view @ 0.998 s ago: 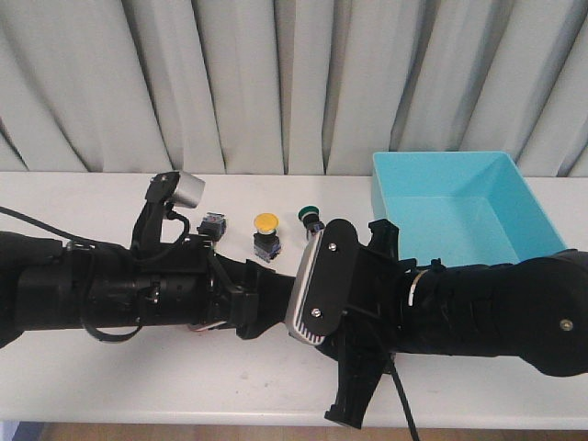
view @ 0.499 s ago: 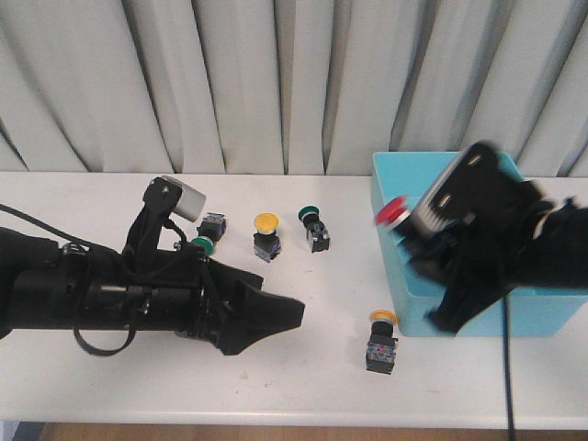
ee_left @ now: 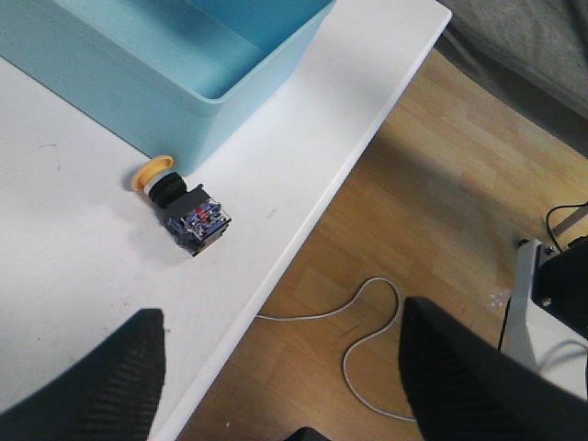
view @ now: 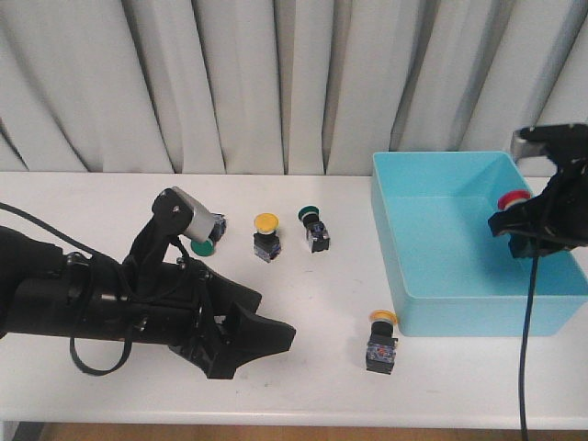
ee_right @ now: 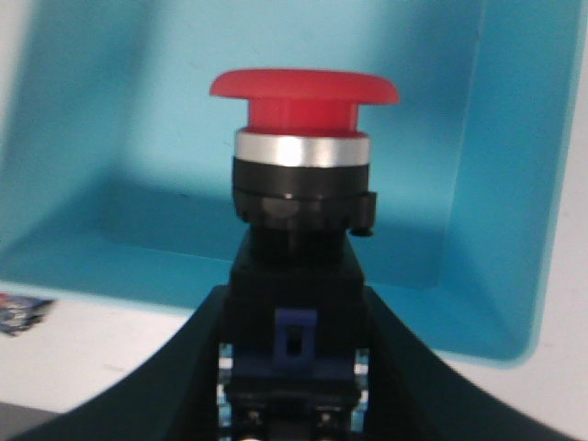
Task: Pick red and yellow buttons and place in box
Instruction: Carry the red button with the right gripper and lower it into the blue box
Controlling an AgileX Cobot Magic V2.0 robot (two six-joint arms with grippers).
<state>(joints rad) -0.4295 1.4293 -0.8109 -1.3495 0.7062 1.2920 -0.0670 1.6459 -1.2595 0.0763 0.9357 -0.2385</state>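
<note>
My right gripper [view: 521, 223] is shut on a red button [view: 512, 198] and holds it above the right side of the turquoise box [view: 478, 317]. In the right wrist view the red button [ee_right: 303, 138] stands upright between my right gripper's [ee_right: 294, 367] fingers, with the box's inside [ee_right: 110, 138] behind it. One yellow button [view: 265, 234] stands on the table's middle. Another yellow button [view: 382, 338] lies by the box's front left corner; it also shows in the left wrist view [ee_left: 182, 207] next to the box [ee_left: 184, 83]. My left gripper [view: 253, 347] [ee_left: 285, 386] is open and empty over the table's front edge.
Two green-capped buttons stand on the table, one [view: 312, 225] right of the yellow one and one [view: 204, 244] behind my left arm. A curtain hangs behind the table. The left wrist view shows the table's edge, wooden floor and a white cable [ee_left: 367, 340].
My right arm swung from the table's middle up and right to over the box, carrying the red button. My left arm shifted slightly, and my right arm's move uncovered the yellow button by the box.
</note>
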